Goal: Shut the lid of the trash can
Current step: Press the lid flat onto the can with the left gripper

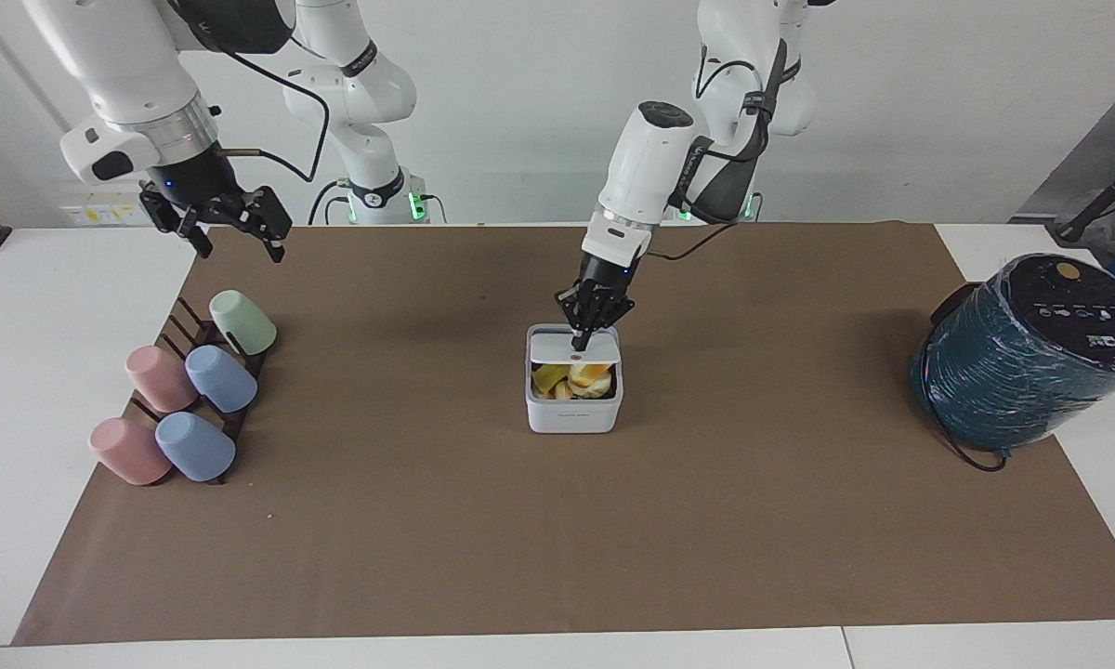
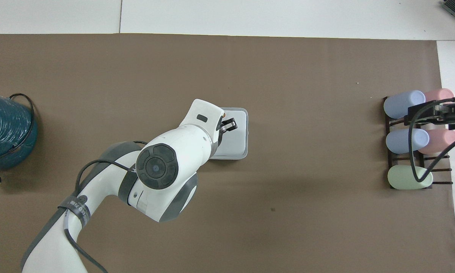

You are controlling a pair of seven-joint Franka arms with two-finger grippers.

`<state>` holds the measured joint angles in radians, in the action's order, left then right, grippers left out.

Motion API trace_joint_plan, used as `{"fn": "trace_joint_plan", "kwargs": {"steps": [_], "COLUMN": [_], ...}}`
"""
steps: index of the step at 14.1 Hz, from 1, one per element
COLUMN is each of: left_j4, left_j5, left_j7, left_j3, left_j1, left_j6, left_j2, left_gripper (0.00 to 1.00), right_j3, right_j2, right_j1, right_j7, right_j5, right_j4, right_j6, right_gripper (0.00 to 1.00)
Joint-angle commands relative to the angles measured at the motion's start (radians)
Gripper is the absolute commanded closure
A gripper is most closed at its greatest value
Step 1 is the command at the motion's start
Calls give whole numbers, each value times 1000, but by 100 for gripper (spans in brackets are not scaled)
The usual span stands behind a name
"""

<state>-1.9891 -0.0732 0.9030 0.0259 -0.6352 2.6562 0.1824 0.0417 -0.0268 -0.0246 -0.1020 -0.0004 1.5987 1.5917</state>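
The left gripper (image 1: 580, 340) presses its closed fingertips on the lid (image 1: 575, 348), which tilts low over the trash can (image 1: 574, 409) (mid-mat, scraps showing). The right gripper (image 1: 232, 234) waits, fingers spread, over the cup rack (image 1: 206, 336).

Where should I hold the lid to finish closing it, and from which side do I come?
Work the lid at its free edge near the orange dot, farthest from the hinge, coming from above. It still tilts over the trash can, with scraps visible beneath. The left gripper already rests there; probably press down rather than pinch. The right gripper waits over the cup rack.
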Motion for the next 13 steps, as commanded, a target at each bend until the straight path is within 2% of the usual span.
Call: {"fn": "trace_joint_plan", "kwargs": {"steps": [1, 13], "left_j4": [26, 13], "left_j5": [-14, -13], "left_j7": [-7, -12], "left_j3": [3, 3], "left_j1": [15, 14], "left_j6": [11, 48], "left_j2": [28, 81], "left_gripper": [100, 100], "right_j3": [1, 0], "right_j2": [-21, -21], "right_j1": [-2, -3], "right_j7": [1, 1], "right_j5": [-6, -4], "right_j4": [21, 21], "right_j6": [-2, -2], "right_gripper": [0, 0]}}
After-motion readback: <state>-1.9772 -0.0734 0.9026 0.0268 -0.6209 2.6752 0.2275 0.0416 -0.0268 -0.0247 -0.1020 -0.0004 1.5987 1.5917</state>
